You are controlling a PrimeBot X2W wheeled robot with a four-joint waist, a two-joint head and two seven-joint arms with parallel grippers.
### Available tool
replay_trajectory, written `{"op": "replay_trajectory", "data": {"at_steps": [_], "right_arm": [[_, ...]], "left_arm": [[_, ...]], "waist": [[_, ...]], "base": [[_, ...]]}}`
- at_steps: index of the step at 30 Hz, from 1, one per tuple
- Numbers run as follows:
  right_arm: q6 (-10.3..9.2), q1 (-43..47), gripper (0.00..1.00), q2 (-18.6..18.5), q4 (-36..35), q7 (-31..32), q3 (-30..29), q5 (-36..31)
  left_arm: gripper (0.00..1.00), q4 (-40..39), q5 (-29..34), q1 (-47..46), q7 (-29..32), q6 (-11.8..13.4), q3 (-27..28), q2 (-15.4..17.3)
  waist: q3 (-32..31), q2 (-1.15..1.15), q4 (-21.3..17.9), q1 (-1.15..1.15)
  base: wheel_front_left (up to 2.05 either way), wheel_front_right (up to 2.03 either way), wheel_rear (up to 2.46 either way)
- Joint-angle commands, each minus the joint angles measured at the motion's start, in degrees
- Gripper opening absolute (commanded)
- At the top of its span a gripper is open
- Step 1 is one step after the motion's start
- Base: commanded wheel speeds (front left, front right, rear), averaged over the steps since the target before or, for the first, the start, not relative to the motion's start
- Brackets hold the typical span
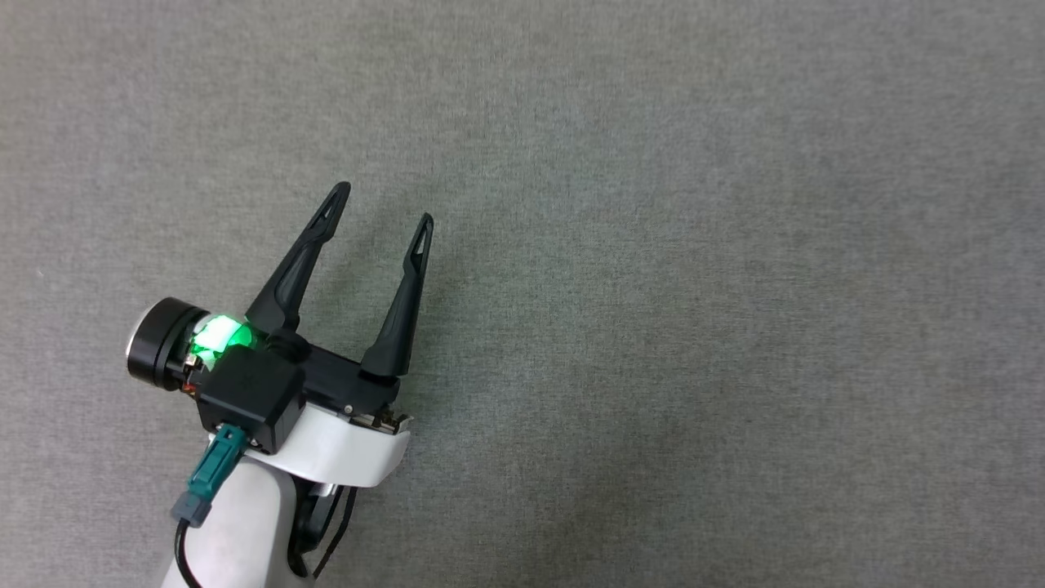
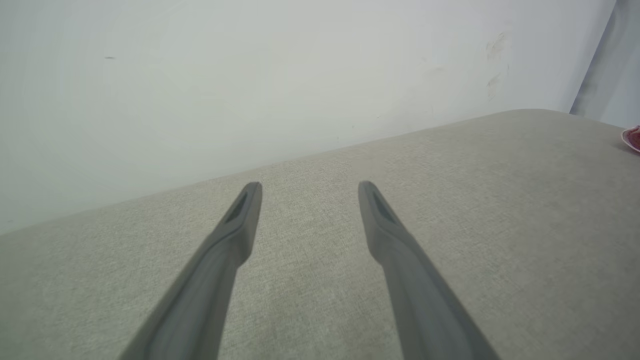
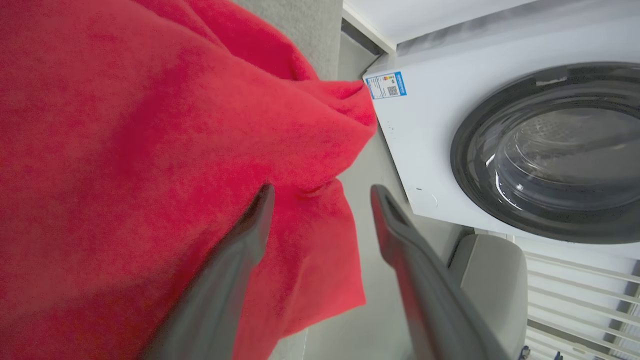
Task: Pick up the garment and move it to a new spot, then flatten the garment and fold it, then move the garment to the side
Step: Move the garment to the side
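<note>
I am seeing my left gripper [image 1: 384, 206] sitting toward 8 o'clock in the head view, its pale forearm [image 1: 245, 523] showing below it at 7 o'clock and its two fingers standing wide apart and pointing to 1 o'clock, while my right gripper [image 3: 322, 190] is holding its own fingers parted in its wrist view.

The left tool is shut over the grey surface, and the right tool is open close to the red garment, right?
No: the left tool is open, fingers spread, as the head view shows. It is over the grey surface, and the right tool is open close to the red garment.
</note>
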Motion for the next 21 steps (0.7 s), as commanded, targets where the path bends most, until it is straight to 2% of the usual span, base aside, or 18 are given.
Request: {"op": "replay_trajectory", "data": {"at_steps": [1,9,16,21], "right_arm": [[-0.11,0.2,1.00,2.0,-2.6,0.3,-0.7,-0.7],[-0.11,1.1,1.00,8.6,-13.5,-3.4,0.8,2.6],[-0.10,4.3,1.00,17.6,-25.9,-7.9,2.7,7.6],[-0.10,9.5,1.00,25.6,-34.4,-10.4,3.3,10.6]], "left_arm": [[1.00,0.7,-0.3,1.2,-0.1,-0.1,0.7,-0.6],[1.00,3.7,-0.7,4.7,-0.1,0.4,2.8,-1.6],[1.00,5.4,-1.0,8.8,-0.1,0.9,5.1,-2.9],[1.00,6.6,-2.1,11.3,-0.1,1.1,6.7,-3.8]], "waist": [[-3.9,0.00,-0.5,-0.01],[-12.3,0.00,-0.6,-0.01],[-18.7,0.00,-0.4,-0.01],[-21.9,0.00,-0.3,-0.01]], "base": [[0.00,0.00,0.00],[0.00,0.00,0.00],[0.00,0.00,0.00],[0.00,0.00,0.00]]}}
